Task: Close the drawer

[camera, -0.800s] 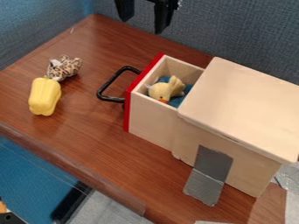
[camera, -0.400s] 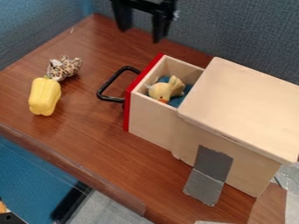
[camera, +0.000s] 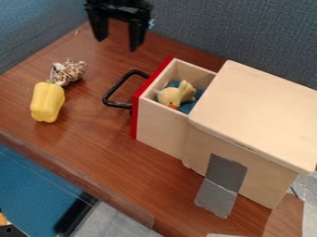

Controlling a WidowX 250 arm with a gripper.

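My gripper [camera: 117, 42] hangs near the top edge, left of centre, its two fingers apart with nothing between them. It is above and behind the black handle [camera: 109, 96], not touching it. The drawer [camera: 162, 127] with its red front [camera: 136, 115] stands pulled out of the wooden box [camera: 254, 111], towards the left. A yellow duck toy [camera: 171, 96] lies in the drawer on something blue [camera: 187, 107].
Left of the handle, a yellow pepper [camera: 47, 102] and a leopard-spotted toy [camera: 68, 71] lie on the brown table [camera: 105, 152]. Grey tape [camera: 221, 185] runs from the box to the table. A blue-grey partition [camera: 248, 32] stands behind.
The gripper has moved left and somewhat down in the view, its fingers apart throughout. The drawer and the toys have stayed where they were.
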